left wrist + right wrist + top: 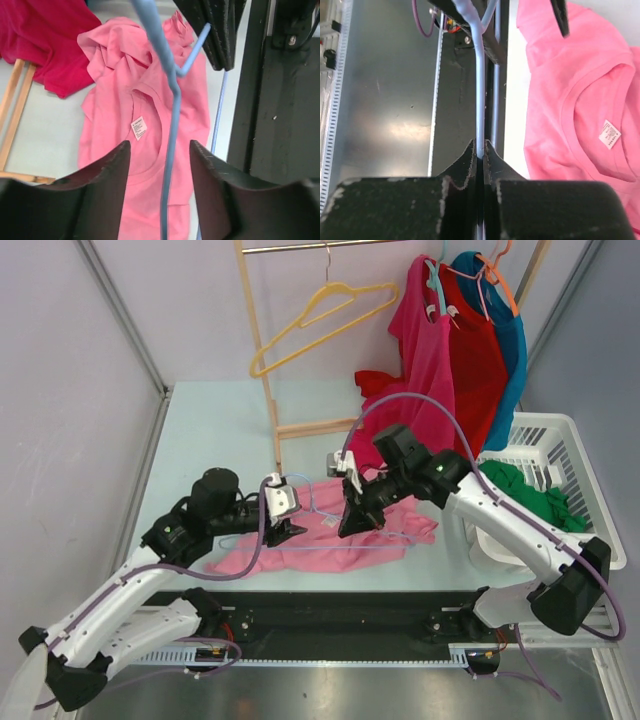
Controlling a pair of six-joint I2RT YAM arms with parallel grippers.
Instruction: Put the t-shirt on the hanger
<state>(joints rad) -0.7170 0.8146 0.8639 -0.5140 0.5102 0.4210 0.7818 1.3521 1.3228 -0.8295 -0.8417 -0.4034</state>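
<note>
The light pink t-shirt [320,555] lies flat on the table with its neck opening and white tag [610,134] facing up. Above it is the thin lavender-blue hanger [173,120]. My right gripper [480,147] is shut on one of the hanger's thin rods [479,75] and holds it over the shirt's right side. My left gripper [160,147] is open, and the hanger rod runs between its fingers without touching either. In the top view the left gripper [295,525] and the right gripper [352,525] stand close together over the shirt.
A wooden rack [265,370] stands behind, with a yellow hanger [320,315], a magenta shirt [425,360] and a red shirt [475,360] hanging from it. A white basket [590,490] holding green cloth [530,495] sits at the right. A black rail [330,610] runs along the near edge.
</note>
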